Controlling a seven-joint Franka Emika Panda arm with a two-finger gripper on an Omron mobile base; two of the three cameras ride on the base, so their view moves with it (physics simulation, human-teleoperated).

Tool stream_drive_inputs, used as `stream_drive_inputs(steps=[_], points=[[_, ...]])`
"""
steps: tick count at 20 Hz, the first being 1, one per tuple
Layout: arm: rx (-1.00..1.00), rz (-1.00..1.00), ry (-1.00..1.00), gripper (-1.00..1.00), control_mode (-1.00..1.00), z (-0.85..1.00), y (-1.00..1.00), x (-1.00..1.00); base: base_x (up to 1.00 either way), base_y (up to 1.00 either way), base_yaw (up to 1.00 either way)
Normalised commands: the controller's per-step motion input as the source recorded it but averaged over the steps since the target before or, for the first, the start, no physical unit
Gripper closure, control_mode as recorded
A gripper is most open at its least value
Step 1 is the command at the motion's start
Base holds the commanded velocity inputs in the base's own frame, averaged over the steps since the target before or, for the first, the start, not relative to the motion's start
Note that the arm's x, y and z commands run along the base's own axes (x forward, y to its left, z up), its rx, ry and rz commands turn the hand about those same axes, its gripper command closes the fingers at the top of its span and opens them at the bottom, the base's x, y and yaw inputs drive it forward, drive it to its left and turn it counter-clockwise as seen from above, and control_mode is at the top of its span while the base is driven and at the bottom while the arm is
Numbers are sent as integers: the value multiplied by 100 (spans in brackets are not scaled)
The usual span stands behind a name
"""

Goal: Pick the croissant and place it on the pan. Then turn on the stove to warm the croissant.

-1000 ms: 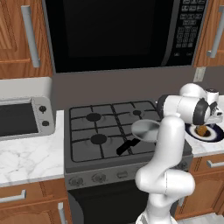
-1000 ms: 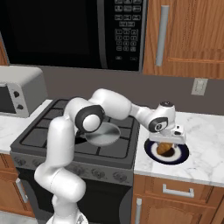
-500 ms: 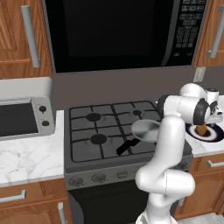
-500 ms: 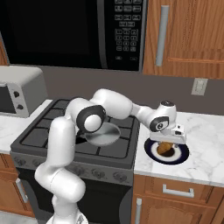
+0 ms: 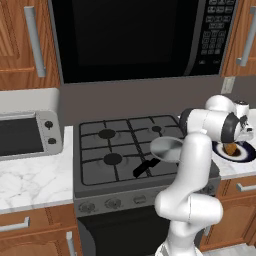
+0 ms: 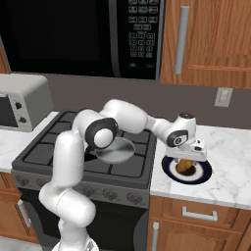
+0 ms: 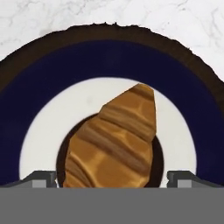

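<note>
The gripper [image 6: 186,161] hangs directly over the croissant [image 7: 113,140], fingers spread wide, one fingertip [image 7: 40,178] on each side of the pastry; contact appears not yet made. The croissant lies at the centre of the plate [image 6: 204,172] on the counter [image 6: 230,166], just right of the stove [image 5: 100,155]. The pan [image 5: 166,148] sits on the stove's front right burner.

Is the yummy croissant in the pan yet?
No. The croissant lies on the dark blue plate on the counter, with the gripper right above it. The pan on the stove holds nothing.
</note>
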Motion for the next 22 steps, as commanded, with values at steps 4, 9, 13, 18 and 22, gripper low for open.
stream_drive_inputs(steps=[4,9,13,18,22], points=[[0,0,3,-100,-100,-32,27,1,0,0,0],[0,0,11,100,-100,-57,14,0,0,0,0],[0,0,1,100,-100,-16,8,0,0,0,0],[0,0,-19,100,-100,43,0,-2,0,0,0],[0,0,-30,100,-100,77,0,-27,0,0,0]])
